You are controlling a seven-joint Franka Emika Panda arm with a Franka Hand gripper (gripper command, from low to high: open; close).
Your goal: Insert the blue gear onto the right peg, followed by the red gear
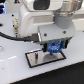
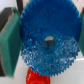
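Gripper fingers clench one blue gear, holding it just above the grey black-rimmed plate on the white table. Both views show the gear's toothed, bright-blue face with a dark central hub, and the wrist view shows one red gear partly hidden behind its edge.

A grey, black-rimmed rectangular plate lies flat on my white table. Its edges sit askew to the table's front. The tabletop looks glossy.
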